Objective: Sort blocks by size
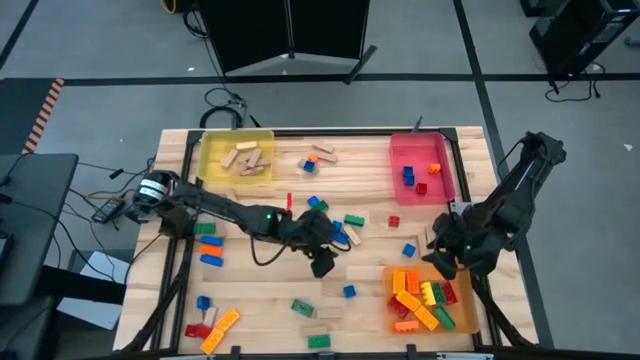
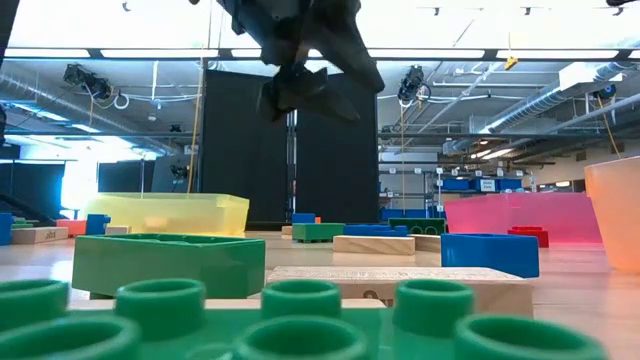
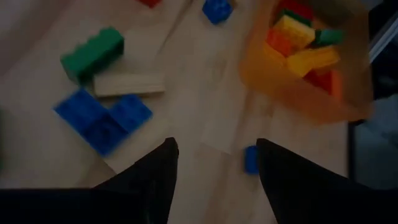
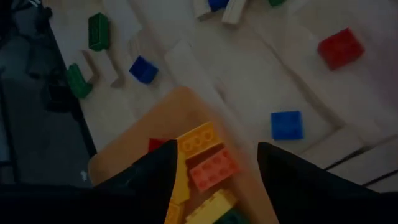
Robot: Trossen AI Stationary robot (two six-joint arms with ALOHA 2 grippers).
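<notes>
Studded bricks and tan wooden blocks lie scattered over the wooden table [image 1: 260, 285]. My left gripper [image 1: 322, 262] hangs open over the table's middle, also seen high in the low view [image 2: 300, 85]. Past its fingers [image 3: 214, 180], a small blue brick [image 3: 250, 159] lies flat on the table, untouched. Beyond it lie blue bricks [image 3: 102, 118], a tan block [image 3: 127, 84] and a green brick [image 3: 92, 53]. My right gripper [image 1: 445, 262] hovers open over the orange tray's [image 1: 470, 322] far left corner, above yellow and orange bricks [image 4: 205, 155], with nothing between its fingers [image 4: 214, 180].
A yellow tray [image 1: 212, 150] with tan blocks stands at the far left. A pink tray [image 1: 400, 150] with small blue and red bricks stands at the far right. Loose bricks lie along the left edge [image 1: 208, 250] and near the front [image 1: 303, 308]. A blue brick [image 4: 286, 124] sits beside the orange tray.
</notes>
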